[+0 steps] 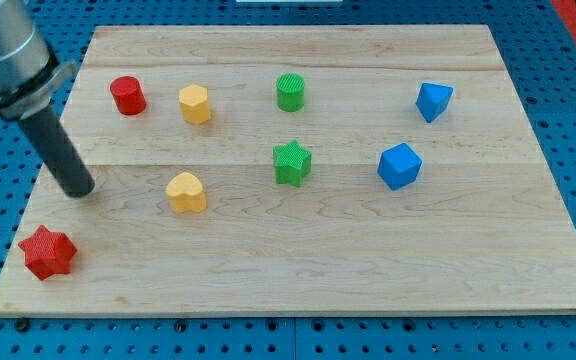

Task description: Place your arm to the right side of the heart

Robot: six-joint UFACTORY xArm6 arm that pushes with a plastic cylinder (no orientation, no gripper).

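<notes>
The yellow heart [186, 192] lies left of the board's middle. My tip [77, 188] rests on the board to the heart's left, about a hundred pixels away, at nearly the same height in the view. The rod rises from it toward the view's top left. A red star [47, 252] lies below the tip near the board's bottom-left corner.
A red cylinder [127, 95] and a yellow hexagonal block [195, 103] lie near the top left. A green cylinder [291, 91] and a green star [292, 162] are in the middle. Two blue blocks [433, 100] [399, 166] lie at the right. The wooden board [368, 260] sits on a blue pegboard.
</notes>
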